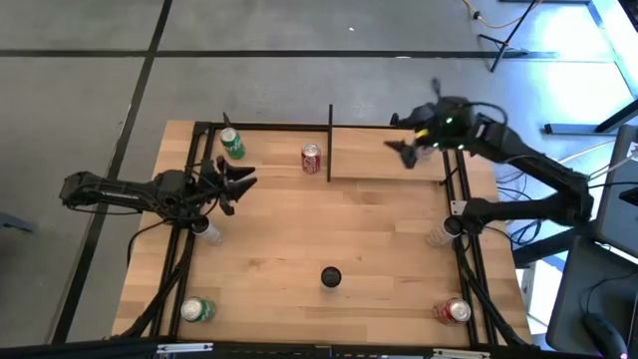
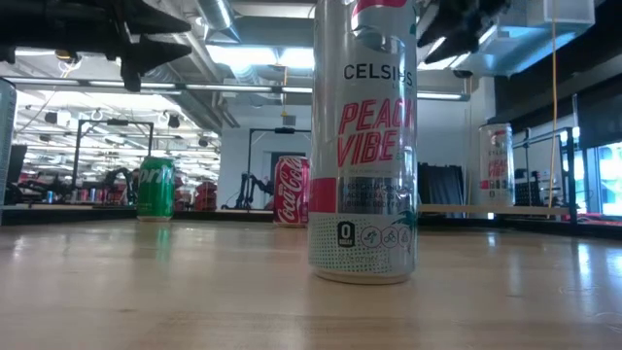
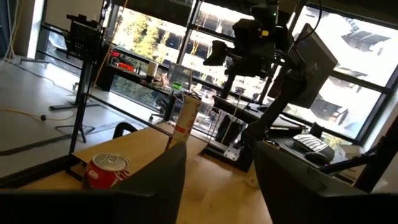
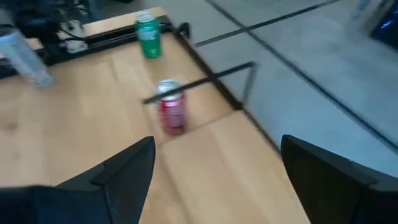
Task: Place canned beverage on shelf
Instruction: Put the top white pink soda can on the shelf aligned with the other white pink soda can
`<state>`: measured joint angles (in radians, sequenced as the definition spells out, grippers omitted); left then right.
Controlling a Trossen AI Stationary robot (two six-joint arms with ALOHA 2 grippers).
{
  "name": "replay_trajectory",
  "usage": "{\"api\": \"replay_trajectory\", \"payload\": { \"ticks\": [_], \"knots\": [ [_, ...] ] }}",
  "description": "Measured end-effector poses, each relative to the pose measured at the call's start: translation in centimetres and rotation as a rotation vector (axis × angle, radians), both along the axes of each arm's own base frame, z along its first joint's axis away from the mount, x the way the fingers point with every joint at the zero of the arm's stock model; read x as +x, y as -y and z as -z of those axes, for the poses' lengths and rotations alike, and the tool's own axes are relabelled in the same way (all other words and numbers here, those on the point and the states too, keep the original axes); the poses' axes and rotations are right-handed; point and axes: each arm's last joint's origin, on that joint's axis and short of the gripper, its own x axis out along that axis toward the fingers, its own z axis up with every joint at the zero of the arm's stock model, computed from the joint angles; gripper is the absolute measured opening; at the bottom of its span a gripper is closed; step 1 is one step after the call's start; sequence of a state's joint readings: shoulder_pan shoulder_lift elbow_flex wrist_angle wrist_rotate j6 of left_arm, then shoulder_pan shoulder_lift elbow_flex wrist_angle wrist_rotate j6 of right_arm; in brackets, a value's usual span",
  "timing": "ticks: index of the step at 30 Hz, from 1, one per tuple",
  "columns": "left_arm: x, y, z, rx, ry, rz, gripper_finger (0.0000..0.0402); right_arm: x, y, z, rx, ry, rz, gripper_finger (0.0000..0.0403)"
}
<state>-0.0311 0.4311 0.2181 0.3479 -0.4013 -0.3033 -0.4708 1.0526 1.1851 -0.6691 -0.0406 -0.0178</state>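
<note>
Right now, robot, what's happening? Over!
Left gripper open, empty, near green can. Right gripper open over shelf. Red can beside shelf. Nothing blocking.

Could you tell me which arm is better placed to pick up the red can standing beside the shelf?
Probably the left. The left gripper hovers open left of the red can, facing it. The right gripper is open too, but above the shelf, farther off.

1. We see a butcher-block table [image 1: 339, 234] with black frame bars along its sides.
2. At its far edge sits the shelf [image 1: 384, 155], a light-wood board; a tall can rests on it.
3. A red can [image 1: 311, 158] stands just beside the shelf, a green can [image 1: 232, 144] farther left.
4. A tall Celsius can [image 1: 331, 277] stands near the front middle.
5. Cans stand at both front corners: green [image 1: 197, 310] and red [image 1: 456, 311].
</note>
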Motion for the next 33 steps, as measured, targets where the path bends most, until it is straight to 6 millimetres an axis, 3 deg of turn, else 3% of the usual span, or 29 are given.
{"api": "replay_trajectory", "payload": {
  "ticks": [6,13,19,25,33],
  "knots": [
    [0.7,0.3,0.4,0.020,-0.049,0.096,0.0226,4.1,-4.1,1.6,0.182,-0.010,-0.107,0.0331],
    [1.7,0.8,1.2,0.016,-0.107,0.257,0.0215,7.7,-9.6,2.2,0.331,0.076,-0.248,0.0331],
    [2.3,1.0,1.4,0.009,-0.143,0.325,0.0205,7.6,-12.5,2.4,0.416,0.066,-0.242,0.0331],
    [3.9,1.7,-1.7,0.021,-0.122,0.341,0.0202,6.7,-14.6,2.1,0.444,0.055,-0.318,0.0331],
    [8.4,3.9,-4.8,-0.004,-0.248,0.412,0.0202,3.7,-16.0,2.0,0.439,-0.065,-0.380,0.0331]
  ]
}}
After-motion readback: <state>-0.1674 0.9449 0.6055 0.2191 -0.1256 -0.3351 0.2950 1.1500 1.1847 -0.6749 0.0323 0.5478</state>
